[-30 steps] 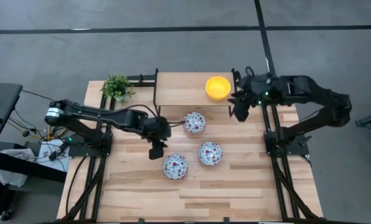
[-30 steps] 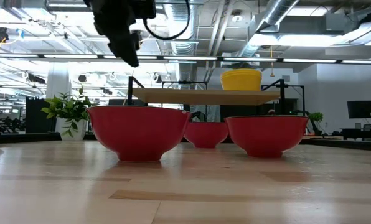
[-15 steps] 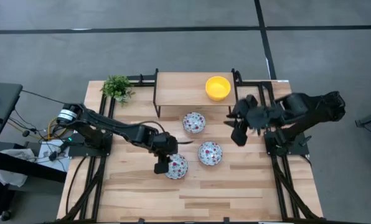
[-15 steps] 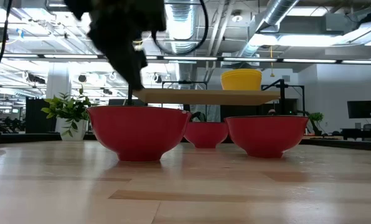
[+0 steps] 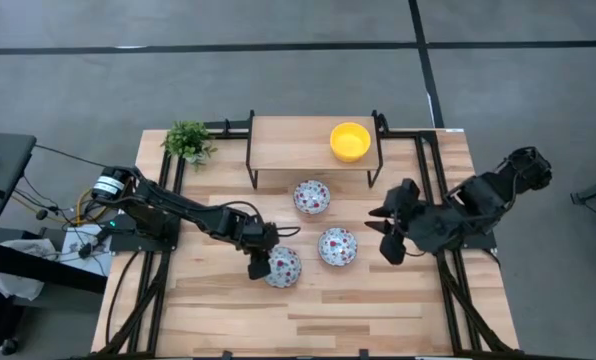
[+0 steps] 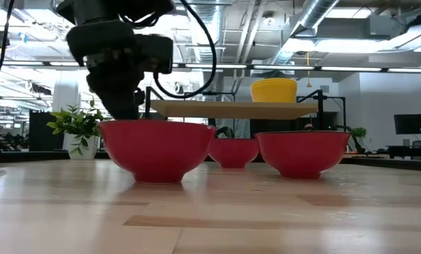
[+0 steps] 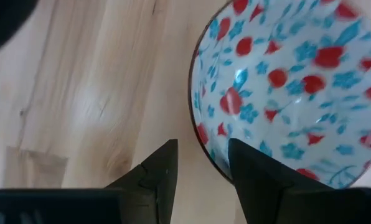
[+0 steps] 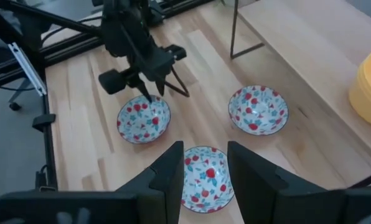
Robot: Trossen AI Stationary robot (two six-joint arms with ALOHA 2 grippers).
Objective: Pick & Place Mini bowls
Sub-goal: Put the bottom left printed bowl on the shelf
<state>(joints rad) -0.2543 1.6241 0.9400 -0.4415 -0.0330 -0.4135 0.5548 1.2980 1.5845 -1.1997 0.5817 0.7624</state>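
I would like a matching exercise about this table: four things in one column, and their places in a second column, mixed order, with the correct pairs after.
Things:
1. yellow bowl
2. potted plant
3. left gripper
4. right gripper

Places:
A. at the rim of the floral bowl nearest the front edge
B. on the raised wooden shelf
C. at the table's far left corner
D. above the table, right of the floral bowl on the right

Pairs: 1-B, 2-C, 3-A, 4-D
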